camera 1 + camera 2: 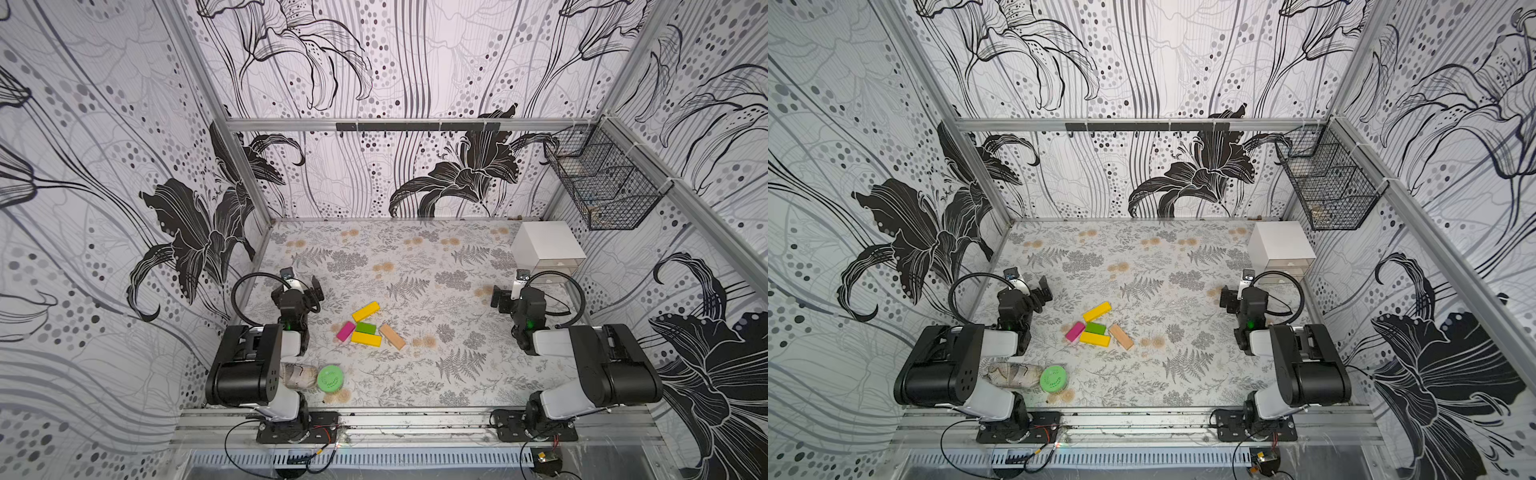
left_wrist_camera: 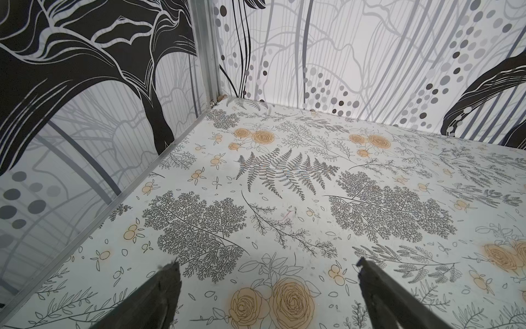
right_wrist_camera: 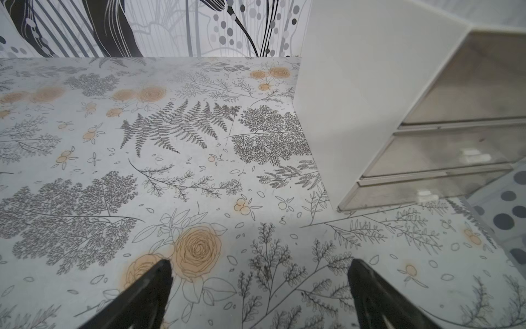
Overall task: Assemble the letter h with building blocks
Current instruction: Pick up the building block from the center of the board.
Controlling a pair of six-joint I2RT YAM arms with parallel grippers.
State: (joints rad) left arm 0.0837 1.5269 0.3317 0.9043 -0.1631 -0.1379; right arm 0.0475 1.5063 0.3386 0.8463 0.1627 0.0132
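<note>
Blocks [image 1: 365, 328] lying in loose cluster | left end effector [image 2: 266, 263] spread, empty | right end effector [image 3: 260, 262] spread, empty

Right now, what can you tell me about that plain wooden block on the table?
The wooden block is a long, flat rectangular bar of pale, unpainted wood with a visible side edge. It lies flat on the table, turned diagonally, just right of the green block and the nearer yellow block. Whether it touches them is too fine to tell. Nothing grips it or rests on it.
</note>
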